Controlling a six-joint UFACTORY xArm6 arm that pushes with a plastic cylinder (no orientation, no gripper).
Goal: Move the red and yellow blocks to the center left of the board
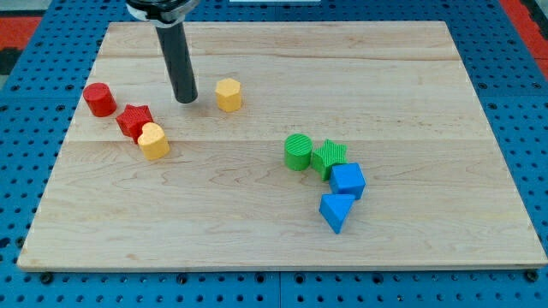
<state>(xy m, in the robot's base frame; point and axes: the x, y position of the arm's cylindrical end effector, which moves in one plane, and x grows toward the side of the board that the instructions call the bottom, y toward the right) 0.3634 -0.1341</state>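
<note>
Although three of the four task blocks already sit at the left of the board (257,248), the job looks to me only partly done. The red cylinder (99,99) lies in the upper left of the frame, close to the board's left edge. Just to its lower right is the red star (134,120), and touching that, lower right again, is a yellow block (154,141) with a rounded, heart-like outline. These three form a short diagonal run at the left, a little above mid-height.

The yellow hexagon (229,94) is the straggler. It stands alone further right, in the upper middle-left of the frame, well apart from the other three.

My tip (186,100) rests on the board between the red star and the yellow hexagon, nearer the hexagon and just to its left, touching neither. It is a plain rod with nothing that opens or closes, and it holds nothing.

In my judgement, what is left is to bring the hexagon leftward and down to join the group, which would need the tip on its right side first. The green cylinder (298,151), green star (329,159), blue cube (348,180) and blue triangle (336,211) cluster at the lower right of centre, clear of all this.
</note>
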